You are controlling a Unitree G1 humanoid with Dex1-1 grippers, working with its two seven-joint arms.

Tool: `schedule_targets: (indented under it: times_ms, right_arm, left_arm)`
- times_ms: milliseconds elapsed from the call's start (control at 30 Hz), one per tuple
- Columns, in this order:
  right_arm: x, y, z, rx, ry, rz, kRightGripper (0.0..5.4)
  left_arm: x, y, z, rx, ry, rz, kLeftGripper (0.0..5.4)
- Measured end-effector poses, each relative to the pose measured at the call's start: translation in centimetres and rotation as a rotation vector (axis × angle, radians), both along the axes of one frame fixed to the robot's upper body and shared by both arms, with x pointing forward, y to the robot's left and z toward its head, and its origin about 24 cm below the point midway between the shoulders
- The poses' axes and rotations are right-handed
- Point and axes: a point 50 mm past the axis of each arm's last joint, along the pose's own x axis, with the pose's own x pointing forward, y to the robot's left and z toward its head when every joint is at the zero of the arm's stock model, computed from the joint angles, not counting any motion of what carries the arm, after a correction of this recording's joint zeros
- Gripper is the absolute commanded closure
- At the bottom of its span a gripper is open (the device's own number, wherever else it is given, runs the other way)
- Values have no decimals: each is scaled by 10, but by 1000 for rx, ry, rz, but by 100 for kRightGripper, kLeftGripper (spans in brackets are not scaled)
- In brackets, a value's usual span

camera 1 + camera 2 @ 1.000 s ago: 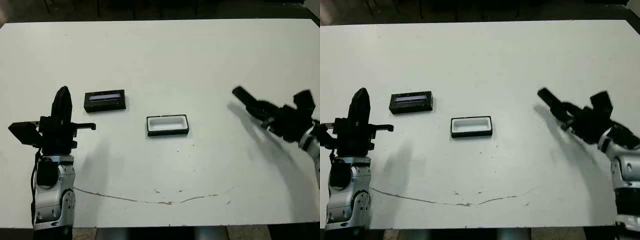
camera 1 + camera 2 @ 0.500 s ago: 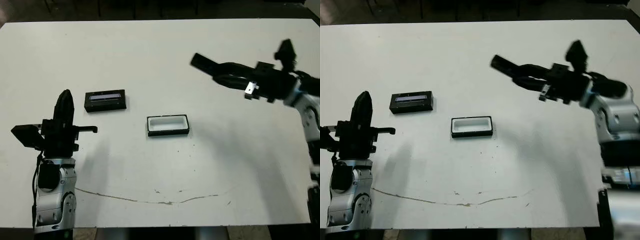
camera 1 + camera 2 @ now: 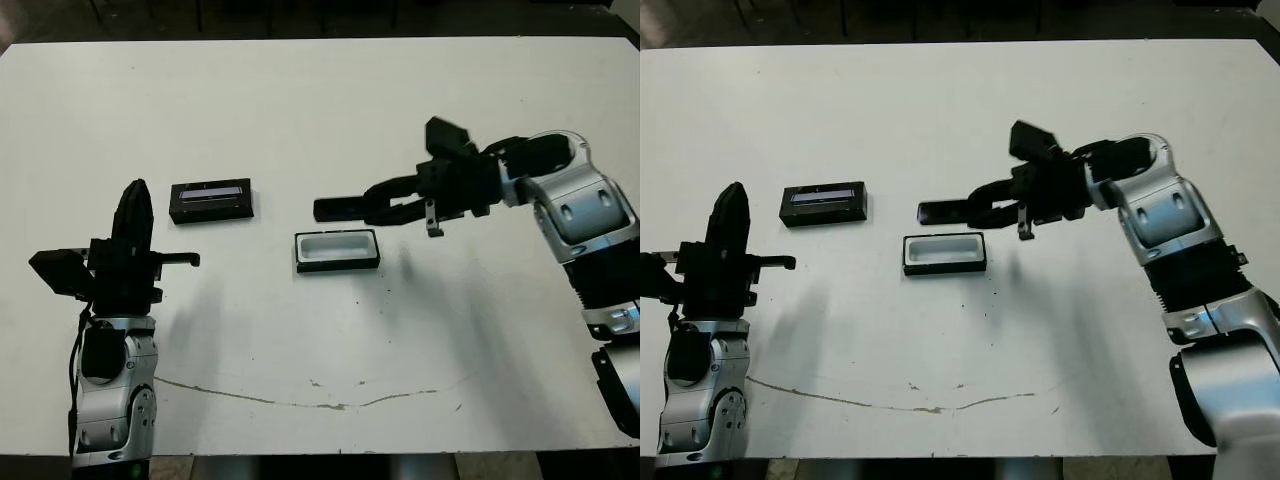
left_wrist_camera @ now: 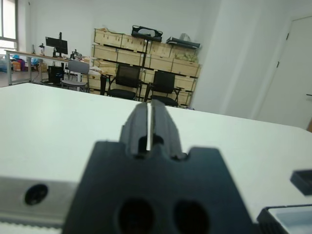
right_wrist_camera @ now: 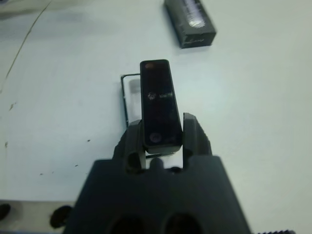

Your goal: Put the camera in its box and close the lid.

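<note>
My right gripper (image 3: 398,207) is shut on the camera (image 3: 340,208), a narrow black bar that sticks out from its fingers toward the left. The camera hangs just above the far edge of the box (image 3: 336,250), a shallow black tray with white lining at the table's middle. In the right wrist view the camera (image 5: 158,105) covers part of the box (image 5: 127,95). The lid (image 3: 210,201), a black slab with a pale strip, lies left of the box. At the near left my left gripper (image 3: 133,200) stands upright, shut and holding nothing.
A thin brown crack line (image 3: 300,400) runs across the white table near its front edge. Beyond the table's far edge the left wrist view shows chairs and stacked crates (image 4: 146,48).
My right arm has swung in from the right side of the table with the camera, first high and far, now lower over the box. The left arm has barely moved.
</note>
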Motion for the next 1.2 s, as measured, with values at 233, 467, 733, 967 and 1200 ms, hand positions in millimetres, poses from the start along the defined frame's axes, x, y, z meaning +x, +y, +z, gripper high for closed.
schedule_targets:
  times_ms: [233,467,733,967,1200]
  right_arm:
    - [-2,4,-6,-38,28,27,485]
    - [-2,7,-10,-69,30,36,485]
    - [-1,9,-16,-93,14,49,485]
    - [0,11,-17,-108,5,53,485]
    - [0,14,-21,-116,11,58,485]
  left_arm:
    - [0,-1,1,-2,2,2,540]
    - [0,-2,1,-2,3,-1,540]
    - [0,-3,1,-1,5,-1,540]
    - [0,-3,1,-4,4,-2,540]
    - [0,-3,1,0,5,-1,540]
